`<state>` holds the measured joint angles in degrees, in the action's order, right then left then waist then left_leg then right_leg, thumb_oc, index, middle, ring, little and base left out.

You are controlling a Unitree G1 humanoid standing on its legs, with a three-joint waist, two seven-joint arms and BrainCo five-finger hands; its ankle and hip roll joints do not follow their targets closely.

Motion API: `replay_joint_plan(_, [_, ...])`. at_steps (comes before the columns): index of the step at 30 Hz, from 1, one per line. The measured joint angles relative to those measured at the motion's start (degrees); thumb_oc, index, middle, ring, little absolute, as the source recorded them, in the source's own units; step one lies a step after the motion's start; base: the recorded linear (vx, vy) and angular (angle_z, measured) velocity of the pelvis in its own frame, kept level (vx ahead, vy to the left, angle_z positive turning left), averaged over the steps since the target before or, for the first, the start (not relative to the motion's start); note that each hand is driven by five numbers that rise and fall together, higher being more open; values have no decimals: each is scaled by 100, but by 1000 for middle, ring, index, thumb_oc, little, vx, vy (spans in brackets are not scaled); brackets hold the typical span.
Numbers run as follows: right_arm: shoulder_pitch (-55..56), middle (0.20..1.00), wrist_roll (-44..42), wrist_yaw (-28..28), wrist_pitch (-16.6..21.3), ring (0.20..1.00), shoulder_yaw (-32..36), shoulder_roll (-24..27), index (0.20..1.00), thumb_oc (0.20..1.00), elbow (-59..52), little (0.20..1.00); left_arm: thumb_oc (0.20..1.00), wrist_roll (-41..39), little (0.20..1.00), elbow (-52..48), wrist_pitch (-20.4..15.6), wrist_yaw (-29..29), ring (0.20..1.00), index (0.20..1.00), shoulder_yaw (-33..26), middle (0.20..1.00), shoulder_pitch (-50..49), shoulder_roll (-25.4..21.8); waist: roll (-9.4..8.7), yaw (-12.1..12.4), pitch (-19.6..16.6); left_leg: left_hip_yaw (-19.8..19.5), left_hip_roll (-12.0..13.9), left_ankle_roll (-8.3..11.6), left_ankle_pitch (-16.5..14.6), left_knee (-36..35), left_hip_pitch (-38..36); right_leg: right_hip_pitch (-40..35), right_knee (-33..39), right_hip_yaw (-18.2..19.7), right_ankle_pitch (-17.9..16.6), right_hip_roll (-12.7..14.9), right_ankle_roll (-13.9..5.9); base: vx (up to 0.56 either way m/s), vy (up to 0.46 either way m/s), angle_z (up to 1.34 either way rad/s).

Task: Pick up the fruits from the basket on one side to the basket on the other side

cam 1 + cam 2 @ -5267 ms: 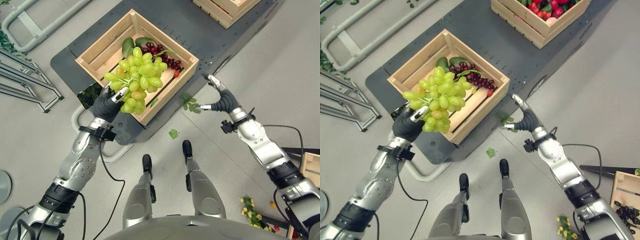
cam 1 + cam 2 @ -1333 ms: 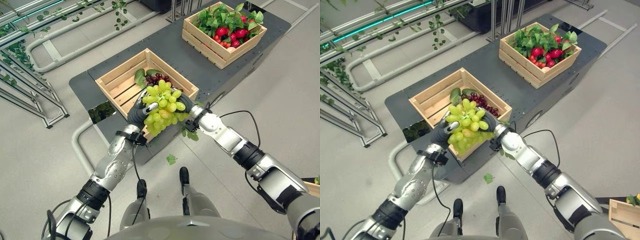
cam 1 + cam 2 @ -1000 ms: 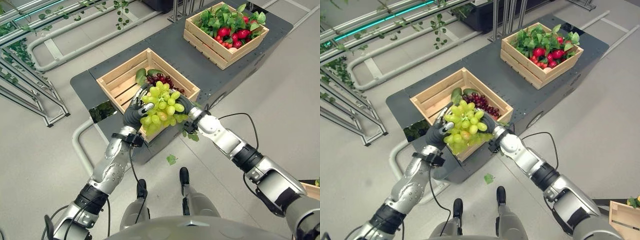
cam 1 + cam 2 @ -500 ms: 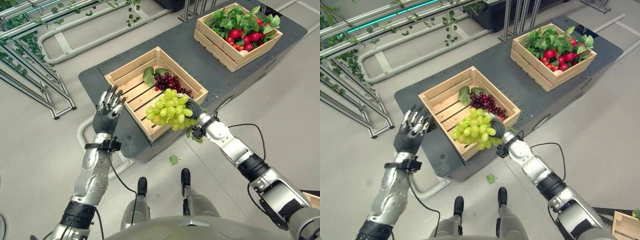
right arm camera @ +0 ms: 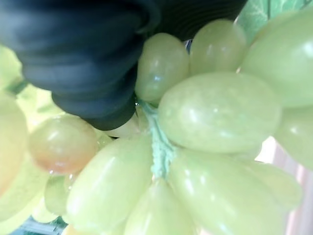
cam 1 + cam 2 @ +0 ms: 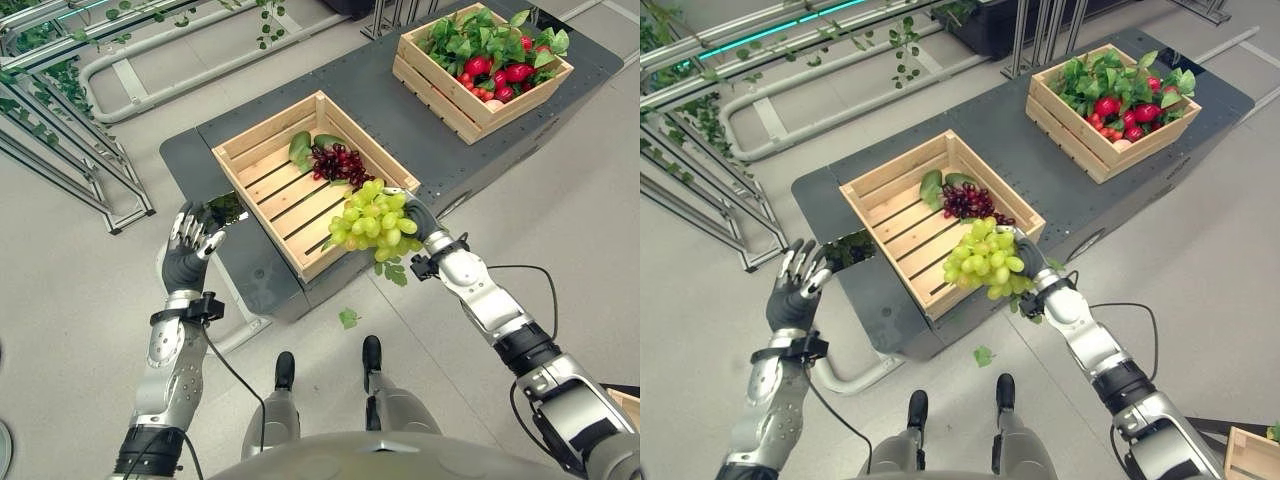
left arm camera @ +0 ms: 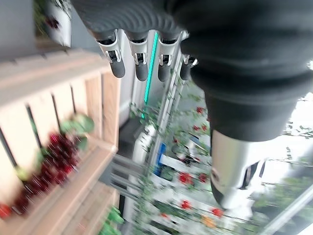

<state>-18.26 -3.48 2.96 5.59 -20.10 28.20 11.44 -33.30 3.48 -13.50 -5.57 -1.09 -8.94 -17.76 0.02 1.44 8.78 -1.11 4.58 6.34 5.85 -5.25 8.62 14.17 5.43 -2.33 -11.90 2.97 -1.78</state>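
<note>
1. The right hand (image 6: 420, 222) holds the bunch of green grapes (image 6: 374, 219) over the near right corner of the near wooden crate (image 6: 262, 155). The bunch hangs partly above the crate's rim and partly beyond it.
2. In the right wrist view the green grapes press close against the hand's dark cover, with the pale green stem running between the berries. The fingers themselves are mostly hidden behind the fruit, but the hand appears to be closed round the bunch.
3. The left hand (image 6: 188, 247) is raised well to the left of the near wooden crate, above the floor beside the dark platform (image 6: 398, 118). Its fingers are straight and spread, and it holds nothing.
4. Inside the near wooden crate, a cluster of dark red grapes (image 6: 338, 162) lies against the far corner with two green leaves (image 6: 300, 147) beside it. The rest of the slatted bottom is bare.
5. A second wooden crate (image 6: 452, 100) stands farther along the dark platform to the right, full of red fruit (image 6: 497, 68) among green leaves.
6. A loose green leaf (image 6: 348, 318) lies on the floor in front of the dark platform.
</note>
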Motion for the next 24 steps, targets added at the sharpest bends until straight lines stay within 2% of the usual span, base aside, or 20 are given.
replay_joint_plan(5, [378, 200, -261, 4, 10, 200, 437, 204, 200, 200, -168, 200, 1000, 965, 1000, 1306, 91, -126, 1000, 1000, -54, 1000, -68, -5, -5, 113, 40, -6, -2, 16, -23, -3, -2, -5, 10, -11, 15, 3, -4, 4, 15, 1])
replay_joint_plan(10, [738, 200, -501, 13, 49, 200, 837, 239, 200, 200, -419, 200, 1000, 1871, 1000, 2970, 360, -238, 1000, 1000, -10, 1000, -101, 54, -66, 74, 81, 0, -28, -3, -38, -1, -22, -21, 9, -9, 35, 21, -30, 23, 68, 0])
replay_joint_plan(13, [1073, 200, -629, 65, 69, 200, 1135, 254, 200, 200, -581, 200, 1000, 2621, 1000, 4163, 549, -307, 1000, 1000, 116, 1000, 23, 144, -88, 27, 231, 27, -53, -31, -101, -6, -263, -251, 13, 1, 98, 48, -65, 33, 85, -1])
replay_joint_plan(14, [1134, 200, -641, 67, 73, 200, 1173, 252, 200, 200, -619, 200, 1000, 2743, 1000, 4518, 525, -323, 1000, 1000, 110, 1000, 88, 177, -93, 9, 234, 34, -62, -37, -108, -6, -289, -275, 12, 6, 120, 62, -60, 32, 84, -4])
replay_joint_plan(18, [1574, 200, -735, 117, 104, 200, 1460, 214, 200, 200, -810, 200, 1000, 2915, 1000, 6295, 817, -461, 1000, 1000, -79, 1000, 300, 426, -178, -109, 259, 164, -155, -122, -181, -5, -431, -352, 0, 16, 127, 139, -117, 47, 96, -14])
replay_joint_plan(19, [1773, 200, -740, 124, 104, 200, 1590, 199, 200, 200, -828, 200, 1000, 3040, 1000, 6713, 856, -481, 1000, 1000, -309, 1000, 356, 499, -188, -95, 257, 187, -178, -155, -198, -4, -507, -423, -11, 25, 139, 170, -163, 26, 67, -8])
replay_joint_plan(20, [1867, 200, -740, 135, 104, 200, 1624, 206, 200, 200, -830, 200, 1000, 3038, 1000, 6792, 976, -513, 1000, 1000, -350, 1000, 284, 522, -211, -117, 244, 233, -205, -161, -214, -4, -560, -453, 3, 25, 149, 201, -186, 33, 88, -18])
replay_joint_plan(24, [2155, 200, -744, 134, 105, 200, 1775, 178, 200, 200, -861, 200, 1000, 3272, 1000, 6870, 1044, -562, 1000, 1000, -471, 1000, 196, 496, -350, -232, 173, 357, -314, -242, -276, 19, -632, -460, -17, 85, 137, 292, -269, 15, 84, -14])
